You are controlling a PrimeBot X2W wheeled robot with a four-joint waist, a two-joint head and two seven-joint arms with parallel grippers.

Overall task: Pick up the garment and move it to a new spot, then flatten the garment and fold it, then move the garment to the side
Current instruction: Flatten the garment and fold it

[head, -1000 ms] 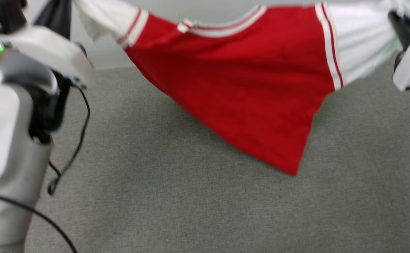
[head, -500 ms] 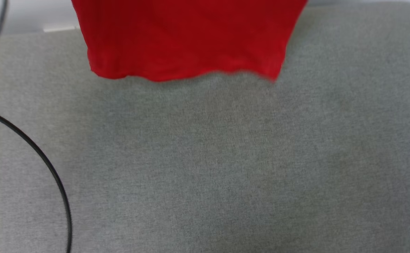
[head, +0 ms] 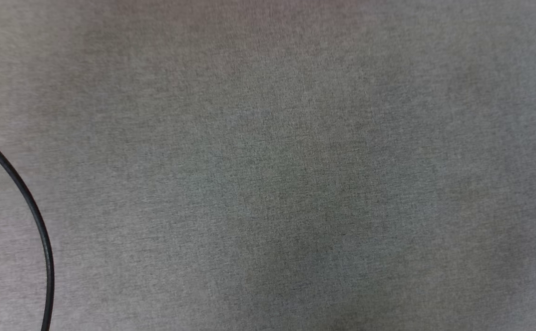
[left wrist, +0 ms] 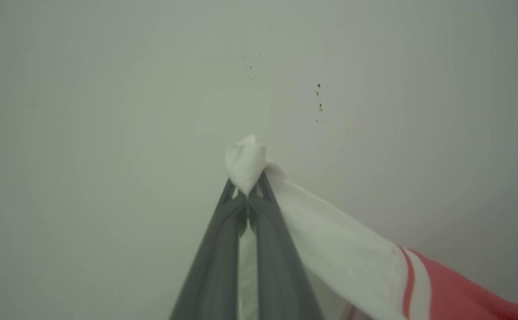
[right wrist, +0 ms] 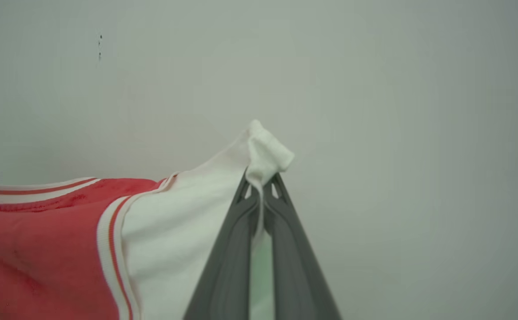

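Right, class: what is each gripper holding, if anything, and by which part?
Both hold the garment: the left gripper pinches one bunched white corner, the right gripper the opposite white corner.

**Head camera tipped steeply down; two wrist cameras sighting along their claws**

The head camera faces almost straight down, near enough to a grey fabric surface that its weave shows, with a black cable curving through the lower left. The left wrist camera sits behind the left claw and looks along its fingers at a pale wall. The garment runs from the claw's tip off to its right and below. The right wrist camera looks the same way along the right claw, with the garment trailing to that claw's left. Both wrist views share the garment, each from its own end, and the dark-specked wall beyond.
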